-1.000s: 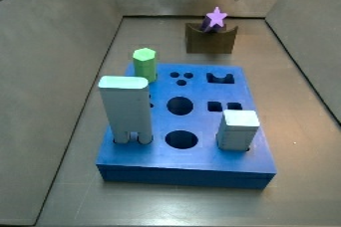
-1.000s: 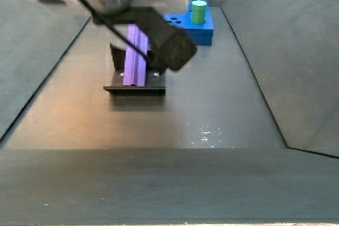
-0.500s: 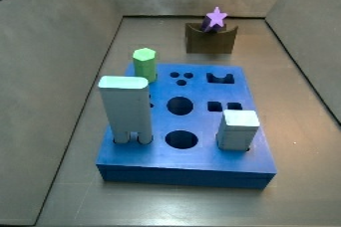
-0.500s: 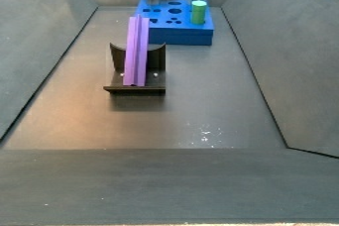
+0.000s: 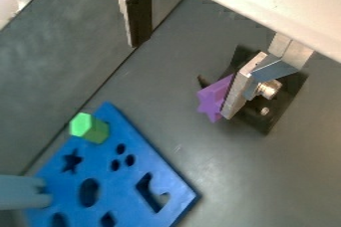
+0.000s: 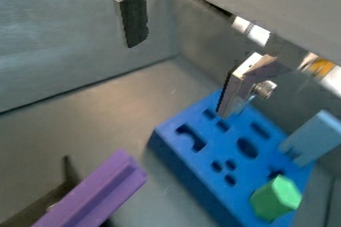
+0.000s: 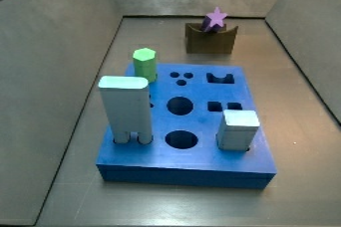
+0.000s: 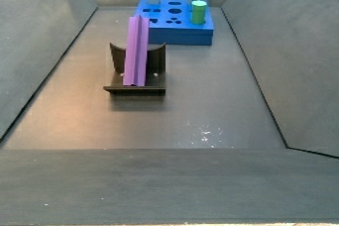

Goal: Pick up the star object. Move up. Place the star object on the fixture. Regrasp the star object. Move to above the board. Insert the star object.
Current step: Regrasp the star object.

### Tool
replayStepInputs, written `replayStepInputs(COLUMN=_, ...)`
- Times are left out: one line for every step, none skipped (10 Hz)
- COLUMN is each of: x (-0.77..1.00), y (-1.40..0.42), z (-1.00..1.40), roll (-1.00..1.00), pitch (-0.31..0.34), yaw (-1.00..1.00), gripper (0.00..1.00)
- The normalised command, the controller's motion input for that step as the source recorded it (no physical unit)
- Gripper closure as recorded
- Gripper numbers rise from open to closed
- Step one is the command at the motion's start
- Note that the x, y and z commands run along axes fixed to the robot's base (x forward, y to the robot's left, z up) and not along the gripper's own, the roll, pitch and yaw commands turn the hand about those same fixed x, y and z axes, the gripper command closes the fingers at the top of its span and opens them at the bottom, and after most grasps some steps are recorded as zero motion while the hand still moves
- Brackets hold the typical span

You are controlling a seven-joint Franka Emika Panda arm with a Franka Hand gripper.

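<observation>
on the fixture (image 8: 135, 79), star object (image 8: 137, 48); tool (image 5: 189, 40) empty.

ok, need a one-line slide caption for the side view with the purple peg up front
Purple star peg lying in the dark fixture, blue board behind; gripper out of this view.

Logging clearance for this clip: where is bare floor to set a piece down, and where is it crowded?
Bare dark floor lies between the olive-brown fixture holding the lilac star peg and the near wall. The blue holed board is crowded with the green hexagonal peg. The open gripper hangs above.
</observation>
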Motion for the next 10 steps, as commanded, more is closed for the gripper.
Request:
replayStepInputs(x=-0.03, y=-0.01, z=0.04, roll=1.00, pitch=-0.008, yaw=0.02, gripper=0.00)
replayStepInputs(x=-0.02, y=-0.03, z=0.01, roll=1.00, pitch=-0.012, yaw=0.02, gripper=0.00)
replayStepInputs(x=-0.01, y=-0.03, z=0.00, roll=1.00, pitch=-0.017, yaw=0.02, gripper=0.00)
replayStepInputs(x=-0.01, y=-0.02, z=0.01, roll=1.00, pitch=-0.019, yaw=0.02, gripper=0.00)
replayStepInputs(x=0.00, y=-0.02, z=0.01, roll=1.00, pitch=-0.023, yaw=0.02, gripper=0.00)
replayStepInputs(x=0.00, y=-0.02, z=0.00, roll=1.00, pitch=-0.023, yaw=0.02, gripper=0.00)
replayStepInputs(x=0.00, y=-0.02, z=0.00, roll=1.00, pitch=-0.021, yaw=0.02, gripper=0.00)
replayStepInputs(x=0.00, y=-0.01, z=0.01, roll=1.00, pitch=-0.016, yaw=0.03, gripper=0.00)
replayStepInputs(x=0.01, y=-0.02, z=0.01, roll=1.00, pitch=-0.007, yaw=0.03, gripper=0.00)
replayStepInputs(x=0.02, y=-0.02, z=0.00, roll=1.00, pitch=0.000, yaw=0.03, gripper=0.00)
